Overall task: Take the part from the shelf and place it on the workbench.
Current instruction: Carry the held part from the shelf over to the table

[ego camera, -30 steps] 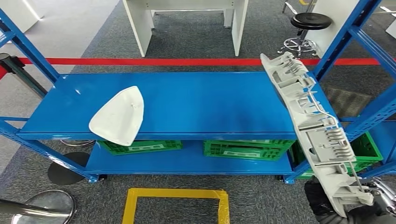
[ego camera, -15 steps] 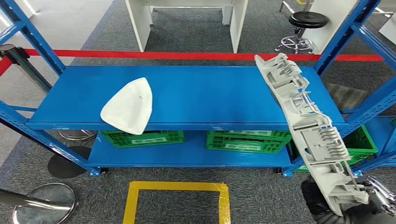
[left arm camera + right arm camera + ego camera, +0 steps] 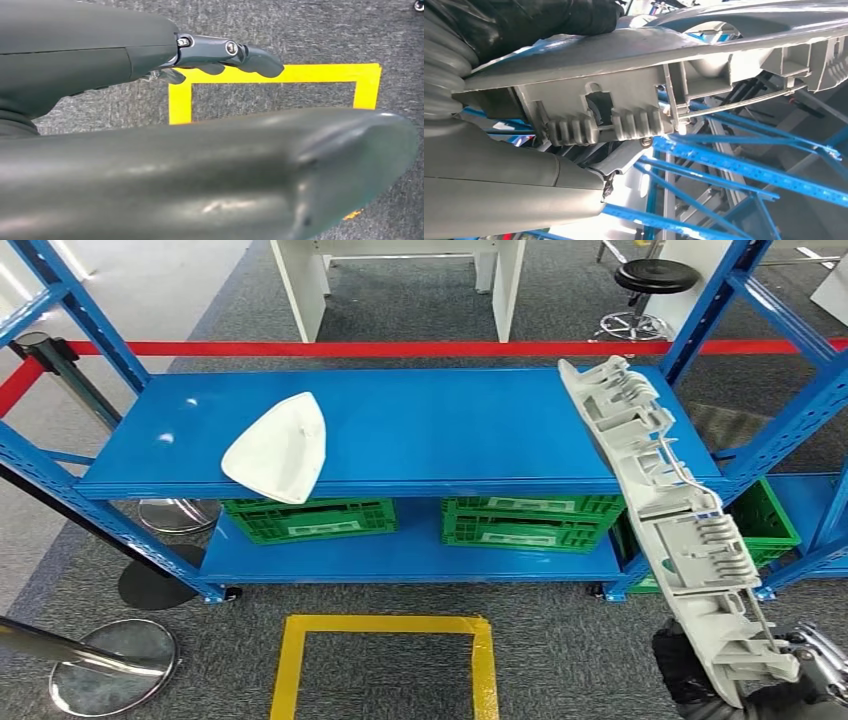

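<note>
grey part (image 3: 667,510) — right hand (image 3: 700,680) grips its end

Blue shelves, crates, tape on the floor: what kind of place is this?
Probably a factory or workshop test area: a blue metal shelf, green crates of stock beneath, a red barrier tape, and yellow floor marking.

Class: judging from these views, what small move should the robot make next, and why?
Probably lift the long grey part further from the blue shelf before turning: the right robot hand grips its lower end, while its top appears to overlap the shelf edge.
</note>
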Robot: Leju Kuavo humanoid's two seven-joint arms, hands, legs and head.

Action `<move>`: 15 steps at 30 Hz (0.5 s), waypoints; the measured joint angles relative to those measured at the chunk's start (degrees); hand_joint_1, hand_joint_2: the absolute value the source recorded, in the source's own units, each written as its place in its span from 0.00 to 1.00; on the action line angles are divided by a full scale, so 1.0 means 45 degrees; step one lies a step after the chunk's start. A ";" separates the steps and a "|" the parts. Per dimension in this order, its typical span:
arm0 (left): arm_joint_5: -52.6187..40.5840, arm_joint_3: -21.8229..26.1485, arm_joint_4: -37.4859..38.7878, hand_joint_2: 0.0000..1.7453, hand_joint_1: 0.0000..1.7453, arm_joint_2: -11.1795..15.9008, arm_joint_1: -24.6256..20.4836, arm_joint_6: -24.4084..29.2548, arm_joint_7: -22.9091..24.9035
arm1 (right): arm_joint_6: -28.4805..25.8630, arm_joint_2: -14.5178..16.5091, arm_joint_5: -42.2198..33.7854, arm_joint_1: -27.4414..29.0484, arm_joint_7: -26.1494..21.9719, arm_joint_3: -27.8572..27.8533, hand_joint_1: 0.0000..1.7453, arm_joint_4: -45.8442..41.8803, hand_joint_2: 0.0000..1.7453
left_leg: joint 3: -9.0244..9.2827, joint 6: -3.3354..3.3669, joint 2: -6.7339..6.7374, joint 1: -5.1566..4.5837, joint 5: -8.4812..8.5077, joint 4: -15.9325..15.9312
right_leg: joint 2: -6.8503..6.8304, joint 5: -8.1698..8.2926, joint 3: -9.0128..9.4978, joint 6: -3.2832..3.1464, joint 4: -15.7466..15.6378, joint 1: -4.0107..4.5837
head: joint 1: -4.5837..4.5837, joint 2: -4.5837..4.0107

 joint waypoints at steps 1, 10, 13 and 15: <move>-0.0001 -0.0005 0.0000 0.00 0.00 0.0008 0.0009 0.0001 0.0000 | 0.0000 0.0000 -0.0001 0.0004 0.0000 -0.0004 1.00 0.0000 1.00 | -0.0139 -0.0078 -0.0020 0.0024 -0.0486 0.0463 | -0.0024 0.0107 -0.0106 -0.0080 -0.0028 -0.0036 | -0.0040 0.0000; -0.0009 -0.0096 0.0000 0.00 0.00 0.0022 -0.0001 0.0011 0.0000 | 0.0000 0.0001 -0.0001 0.0014 0.0003 -0.0063 1.00 0.0000 1.00 | 0.1569 -0.0158 -0.0068 0.0194 -0.0851 0.0024 | -0.0052 0.0799 -0.1204 0.0032 0.0465 0.0015 | -0.0146 0.0000; -0.0015 -0.0123 0.0000 0.00 0.00 0.0027 -0.0012 0.0012 0.0000 | 0.0000 0.0001 -0.0013 0.0014 -0.0002 -0.0063 1.00 0.0000 1.00 | 0.1737 0.0020 -0.0080 0.0155 -0.0881 -0.0626 | -0.0057 0.1037 -0.1392 0.0261 0.0494 0.0041 | -0.0141 0.0000; -0.0017 -0.0162 0.0000 0.00 0.00 0.0010 -0.0019 0.0012 0.0000 | 0.0000 -0.0001 -0.0029 0.0030 -0.0001 -0.0072 1.00 0.0000 1.00 | 0.1589 0.0247 -0.0036 0.0200 -0.0737 -0.0731 | -0.0024 0.0755 -0.1583 0.0391 0.0719 0.0040 | -0.0118 0.0000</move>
